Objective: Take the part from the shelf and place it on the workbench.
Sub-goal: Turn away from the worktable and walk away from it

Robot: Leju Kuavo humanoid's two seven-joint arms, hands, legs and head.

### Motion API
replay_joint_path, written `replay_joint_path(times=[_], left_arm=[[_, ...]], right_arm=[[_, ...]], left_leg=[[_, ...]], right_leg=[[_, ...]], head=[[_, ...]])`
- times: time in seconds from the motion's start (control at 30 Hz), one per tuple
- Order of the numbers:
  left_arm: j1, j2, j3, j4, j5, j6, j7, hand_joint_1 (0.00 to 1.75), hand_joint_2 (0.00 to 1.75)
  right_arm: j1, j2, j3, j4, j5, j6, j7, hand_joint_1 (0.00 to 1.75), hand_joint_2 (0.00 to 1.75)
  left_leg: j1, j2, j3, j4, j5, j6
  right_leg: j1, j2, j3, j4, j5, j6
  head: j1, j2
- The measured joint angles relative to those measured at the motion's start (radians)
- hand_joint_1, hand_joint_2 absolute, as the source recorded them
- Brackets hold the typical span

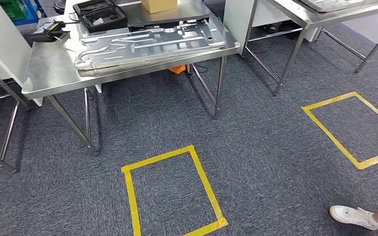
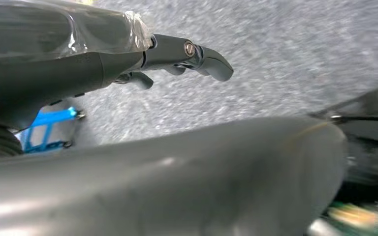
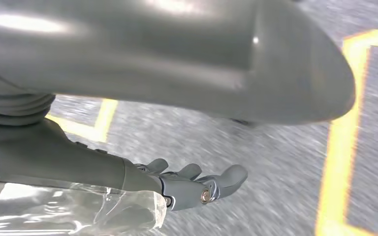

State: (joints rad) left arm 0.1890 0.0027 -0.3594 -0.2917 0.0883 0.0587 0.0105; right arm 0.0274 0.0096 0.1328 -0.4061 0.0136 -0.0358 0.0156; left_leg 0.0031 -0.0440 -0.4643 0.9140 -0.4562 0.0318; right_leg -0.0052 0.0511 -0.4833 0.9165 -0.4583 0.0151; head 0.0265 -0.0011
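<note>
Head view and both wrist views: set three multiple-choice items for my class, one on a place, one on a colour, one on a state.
1. Where does the stamped metal panel lie?
A. on the steel table
B. on the carpet
C. in a hand

2. What colour is the floor tape?
A. red
B. yellow
C. white

3. What do the two hands hold?
A. a box
B. the panel
C. nothing

Key: 1 A, the stamped metal panel lies flat on the steel table. 2 B, the floor tape is yellow. 3 C, the left hand and right hand hang over carpet, empty.

table (image 1: 49,73): steel, on grey carpet | on it: stamped metal panel (image 1: 147,44), black open case (image 1: 100,14), cardboard box (image 1: 158,5), small black device (image 1: 49,32) | floor (image 1: 256,147): yellow tape rectangles (image 1: 172,191)
</note>
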Motion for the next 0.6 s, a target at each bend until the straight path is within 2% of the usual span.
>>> replay_joint_path(times=[0.07, 0.13, 0.17, 0.2, 0.27, 0.3, 0.33, 0.37, 0.4, 0.43, 0.47, 0.5, 0.53, 0.6], left_arm=[[0.013, 0.002, 0.045, 0.003, -0.024, -0.015, -0.003, 0.0, 0.0], [0.004, 0.003, 0.089, -0.002, -0.046, -0.028, -0.007, 0.0, 0.0], [-0.007, 0.003, 0.108, -0.009, -0.053, -0.032, -0.008, 0.0, 0.0], [-0.02, 0.003, 0.125, -0.018, -0.059, -0.035, -0.01, 0.0, 0.0], [-0.046, 0.001, 0.155, -0.041, -0.066, -0.04, -0.01, 0.0, 0.0], [-0.061, 0.0, 0.168, -0.055, -0.069, -0.042, -0.011, 0.0, 0.0], [-0.077, 0.0, 0.18, -0.069, -0.07, -0.045, -0.011, 0.0, 0.0], [-0.094, 0.0, 0.191, -0.084, -0.071, -0.046, -0.011, 0.0, 0.0], [-0.112, -0.001, 0.201, -0.101, -0.072, -0.048, -0.011, 0.0, 0.0], [-0.129, -0.001, 0.21, -0.119, -0.073, -0.048, -0.011, 0.0, 0.0], [-0.141, -0.001, 0.22, -0.135, -0.074, -0.049, -0.011, 0.0, 0.0], [-0.147, 0.0, 0.231, -0.146, -0.077, -0.049, -0.012, 0.0, 0.0], [-0.144, 0.001, 0.242, -0.149, -0.079, -0.049, -0.013, 0.0, 0.0], [-0.101, 0.002, 0.259, -0.129, -0.084, -0.05, -0.011, 0.0, 0.0]], right_arm=[[0.003, -0.002, -0.015, -0.012, -0.004, 0.009, -0.003, 0.0, 0.0], [0.025, -0.006, -0.029, -0.014, -0.007, 0.016, -0.005, 0.0, 0.0], [0.04, -0.007, -0.035, -0.013, -0.009, 0.019, -0.006, 0.0, 0.0], [0.057, -0.008, -0.04, -0.009, -0.01, 0.021, -0.006, 0.0, 0.0], [0.093, -0.008, -0.048, 0.004, -0.012, 0.025, -0.006, 0.0, 0.0], [0.113, -0.008, -0.053, 0.014, -0.012, 0.026, -0.006, 0.0, 0.0], [0.134, -0.008, -0.057, 0.025, -0.012, 0.026, -0.006, 0.0, 0.0], [0.154, -0.009, -0.06, 0.037, -0.012, 0.027, -0.006, 0.0, 0.0], [0.173, -0.01, -0.064, 0.05, -0.012, 0.027, -0.006, 0.0, 0.0], [0.19, -0.01, -0.066, 0.063, -0.012, 0.028, -0.006, 0.0, 0.0], [0.201, -0.012, -0.069, 0.074, -0.012, 0.028, -0.006, 0.0, 0.0], [0.206, -0.013, -0.072, 0.081, -0.012, 0.029, -0.006, 0.0, 0.0], [0.203, -0.014, -0.075, 0.079, -0.012, 0.03, -0.007, 0.0, 0.0], [0.165, -0.016, -0.078, 0.048, -0.012, 0.033, -0.012, 0.0, 0.0]], left_leg=[[-0.002, 0.007, 0.001, -0.006, 0.002, 0.007], [0.001, 0.02, -0.001, -0.01, 0.008, 0.02], [0.004, 0.027, -0.002, -0.013, 0.011, 0.027], [0.004, 0.036, -0.003, -0.015, 0.012, 0.032], [0.003, 0.056, -0.006, -0.015, 0.011, 0.035], [0.003, 0.068, -0.007, -0.014, 0.011, 0.035], [0.002, 0.08, -0.007, -0.014, 0.01, 0.034], [0.003, 0.092, -0.005, -0.014, 0.009, 0.033], [0.003, 0.102, -0.003, -0.014, 0.007, 0.03], [0.001, 0.111, -0.001, -0.012, 0.003, 0.026], [-0.002, 0.119, -0.002, -0.01, -0.001, 0.02], [-0.004, 0.125, -0.002, -0.008, -0.005, 0.013], [-0.007, 0.134, -0.003, -0.006, -0.009, 0.007], [-0.004, 0.155, 0.001, -0.004, -0.015, -0.006]], right_leg=[[0.001, 0.008, -0.004, 0.0, 0.001, 0.011], [-0.001, -0.003, -0.014, 0.022, -0.016, 0.021], [-0.001, -0.014, -0.032, 0.062, -0.042, 0.024], [-0.003, -0.025, -0.062, 0.124, -0.078, 0.027], [-0.004, -0.033, -0.136, 0.273, -0.144, 0.031], [-0.005, -0.034, -0.16, 0.319, -0.155, 0.033], [-0.006, -0.037, -0.163, 0.324, -0.145, 0.035], [-0.007, -0.042, -0.146, 0.288, -0.118, 0.036], [-0.008, -0.056, -0.11, 0.218, -0.081, 0.037], [-0.009, -0.081, -0.068, 0.137, -0.048, 0.037], [-0.008, -0.103, -0.035, 0.074, -0.024, 0.034], [-0.007, -0.119, -0.014, 0.036, -0.013, 0.03], [-0.005, -0.123, -0.007, 0.021, -0.01, 0.024], [-0.004, -0.091, -0.014, 0.021, -0.006, 0.009]], head=[[0.001, 0.0], [0.002, 0.0], [0.003, 0.0], [0.004, 0.0], [0.006, 0.0], [0.006, 0.0], [0.006, 0.0], [0.006, 0.0], [0.006, 0.0], [0.006, 0.0], [0.006, 0.0], [0.005, 0.0], [0.005, 0.0], [0.005, 0.0]])
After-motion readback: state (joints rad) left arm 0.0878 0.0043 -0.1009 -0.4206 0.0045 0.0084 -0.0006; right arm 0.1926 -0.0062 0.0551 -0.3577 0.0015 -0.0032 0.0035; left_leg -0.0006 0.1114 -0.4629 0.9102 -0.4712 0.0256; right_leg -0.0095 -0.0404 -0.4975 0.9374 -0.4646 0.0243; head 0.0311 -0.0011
